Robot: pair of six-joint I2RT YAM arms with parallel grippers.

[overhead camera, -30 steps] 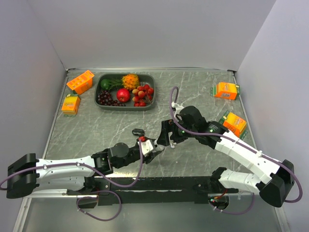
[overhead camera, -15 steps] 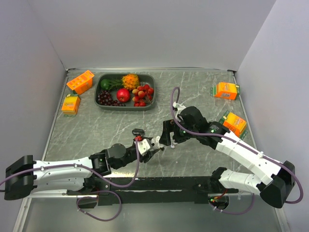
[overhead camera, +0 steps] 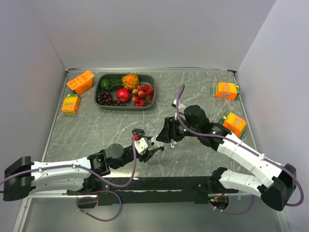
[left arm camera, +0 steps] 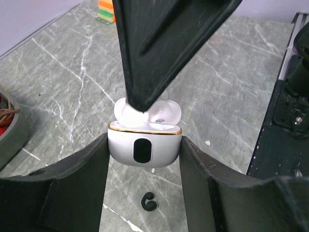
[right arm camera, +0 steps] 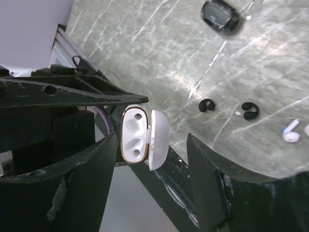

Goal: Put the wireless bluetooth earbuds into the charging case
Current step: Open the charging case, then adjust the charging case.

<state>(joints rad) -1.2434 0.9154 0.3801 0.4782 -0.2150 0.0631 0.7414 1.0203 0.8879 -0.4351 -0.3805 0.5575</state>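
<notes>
"When you looked down from above, where did the arms stand?"

"Both met mid-table [overhead camera: 87,128], the left gripper [overhead camera: 148,145] and the right gripper [overhead camera: 170,137] nearly nose to nose, near a black case [overhead camera: 138,131]. The fruit tray [overhead camera: 98,99] sat well apart at the back."

"And the left wrist view?"

"Its fingers [left arm camera: 77,179] pinched the white charging case [left arm camera: 144,153], lid up. A dark right finger [left arm camera: 159,43] met the rim. A black earbud [left arm camera: 150,202] lay on the marble below."

"The right wrist?"

"Jaws spread, straddling the open case. Both wells looked empty, I think. Two black earbuds [right arm camera: 206,105] [right arm camera: 250,110] and a white earbud [right arm camera: 291,133] lay loose on the table."
</notes>
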